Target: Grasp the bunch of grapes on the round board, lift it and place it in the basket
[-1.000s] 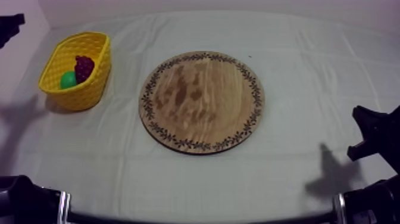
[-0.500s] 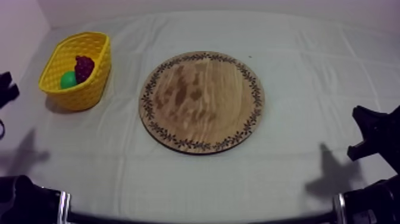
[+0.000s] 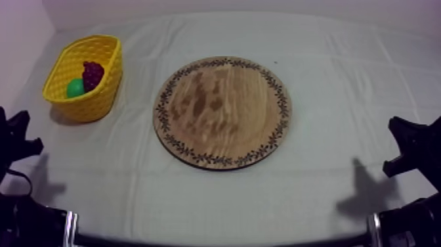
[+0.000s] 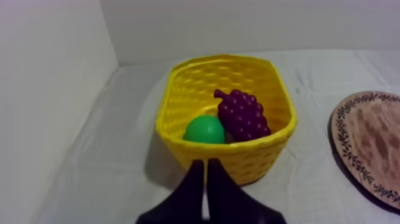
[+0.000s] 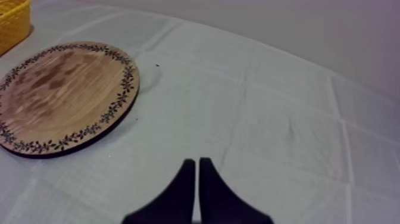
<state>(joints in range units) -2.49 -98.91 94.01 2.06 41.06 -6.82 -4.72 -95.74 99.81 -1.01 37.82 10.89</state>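
Grey-white cloth [image 3: 341, 72] lying over table. Yellow basket [image 3: 98, 100] sitting near far left corner, bunch of grapes [image 3: 92, 73] resting inside, touching green fruit [image 3: 75, 89]. Wooden board [image 3: 222, 112] lying mid-table. Left gripper [image 4: 205, 164] and right gripper [image 5: 195, 162] hanging near side edges, fingers pressed together on nothing.

No legible text, label, brand, number or sign on any surface in view. The only marking is the leaf-like ornament running round the rim of the wooden board [image 3: 223, 113]. It is a pattern, not lettering.
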